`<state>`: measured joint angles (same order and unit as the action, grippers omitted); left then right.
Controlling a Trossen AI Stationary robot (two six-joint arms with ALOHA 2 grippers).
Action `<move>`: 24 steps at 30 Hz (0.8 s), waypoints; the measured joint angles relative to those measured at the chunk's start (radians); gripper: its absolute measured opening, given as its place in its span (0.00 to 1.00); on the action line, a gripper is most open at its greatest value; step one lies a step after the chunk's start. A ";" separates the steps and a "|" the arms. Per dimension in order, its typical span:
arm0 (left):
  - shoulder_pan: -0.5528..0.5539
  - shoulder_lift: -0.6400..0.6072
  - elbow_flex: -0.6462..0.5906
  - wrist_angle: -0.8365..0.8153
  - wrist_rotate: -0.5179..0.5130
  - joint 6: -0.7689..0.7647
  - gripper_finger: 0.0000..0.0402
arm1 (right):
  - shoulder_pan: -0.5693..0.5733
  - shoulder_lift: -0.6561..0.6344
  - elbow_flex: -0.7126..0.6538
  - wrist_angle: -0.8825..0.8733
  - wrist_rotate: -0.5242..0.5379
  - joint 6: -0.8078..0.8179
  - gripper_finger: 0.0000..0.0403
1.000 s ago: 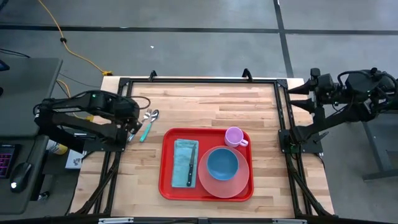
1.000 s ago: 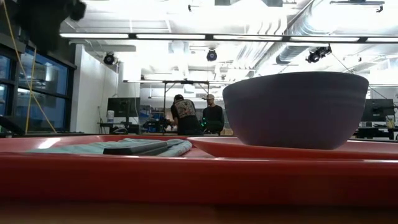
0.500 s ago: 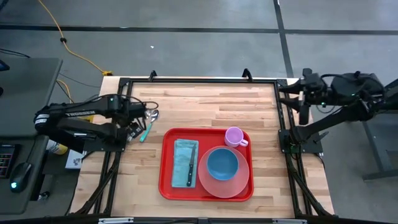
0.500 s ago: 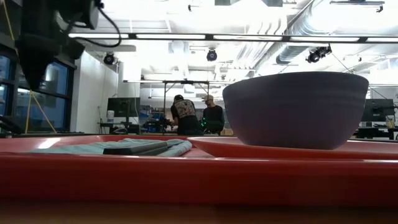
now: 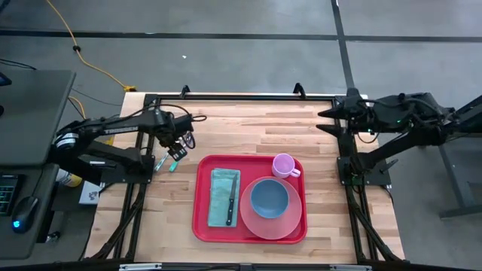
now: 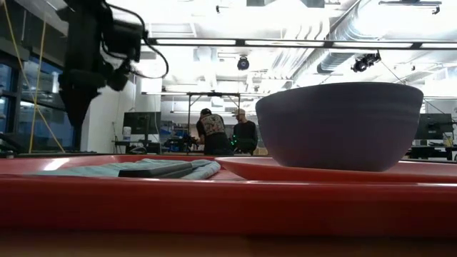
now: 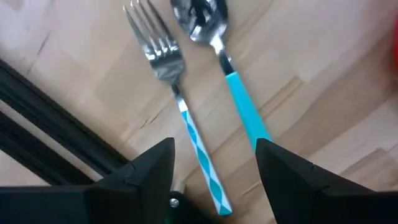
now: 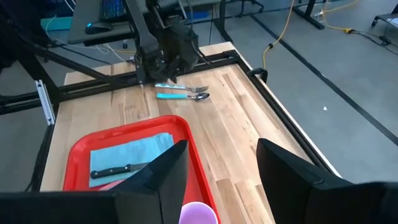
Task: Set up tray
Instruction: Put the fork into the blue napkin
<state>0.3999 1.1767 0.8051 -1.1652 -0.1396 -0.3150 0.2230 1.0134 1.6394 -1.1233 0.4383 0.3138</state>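
While my left claw [image 7: 213, 163] hangs spread above the fork [image 7: 176, 93], the tray [image 5: 203, 226] waits.
Red, rounded corners, raised rim.

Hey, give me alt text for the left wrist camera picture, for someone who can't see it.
The left gripper, fingers open, hovers just above a fork with a blue-and-white patterned handle, which lies between its fingers on the wooden table. A teal-handled spoon lies beside the fork, apart from it.
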 joint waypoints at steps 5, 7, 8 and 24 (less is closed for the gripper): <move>0.015 0.097 -0.003 0.006 0.004 0.004 0.65 | 0.000 0.009 0.000 0.007 -0.010 0.021 0.42; 0.015 0.124 -0.003 0.025 0.006 0.004 0.66 | 0.000 0.009 0.000 0.011 -0.010 0.023 0.42; 0.015 0.136 -0.003 0.038 0.013 0.004 0.66 | 0.000 0.008 0.000 0.013 -0.010 0.023 0.42; 0.016 0.229 -0.024 0.083 -0.032 -0.038 0.67 | 0.000 0.006 0.000 0.037 -0.044 0.023 0.42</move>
<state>0.4162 1.4059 0.7811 -1.0827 -0.1712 -0.3531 0.2234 1.0199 1.6394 -1.0867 0.3938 0.3367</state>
